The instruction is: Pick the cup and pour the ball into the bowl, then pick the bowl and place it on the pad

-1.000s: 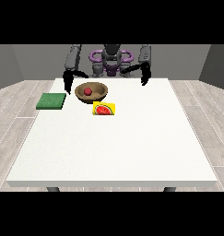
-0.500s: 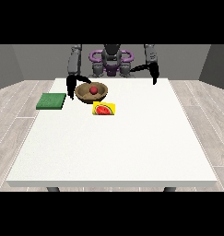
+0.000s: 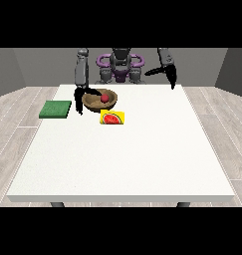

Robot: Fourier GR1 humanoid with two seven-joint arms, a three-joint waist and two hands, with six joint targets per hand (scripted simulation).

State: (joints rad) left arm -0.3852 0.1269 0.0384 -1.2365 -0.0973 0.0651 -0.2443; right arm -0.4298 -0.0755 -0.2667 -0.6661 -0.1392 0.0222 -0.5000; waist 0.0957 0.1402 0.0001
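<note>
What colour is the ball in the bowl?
Red. The ball sits in the brown bowl, seen in the front view.

Hand at view's left [image 3: 81, 97] against bowl [image 3: 95, 102] rim, fingers [image 3: 80, 107] pointing down. Red ball [image 3: 105, 98] inside bowl, just beside fingers. Green pad [image 3: 56, 109] on fingers' other side. Watermelon cup [image 3: 112, 118] near bowl. Hand at view's right [image 3: 167, 73] raised, well apart.

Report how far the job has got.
Done: the red ball lies in the bowl. In hand: the hand at the view's left is at the bowl's rim, though a grasp can't be made out. Left: the bowl stands on the table, off the green pad. The cup is near the bowl.
</note>
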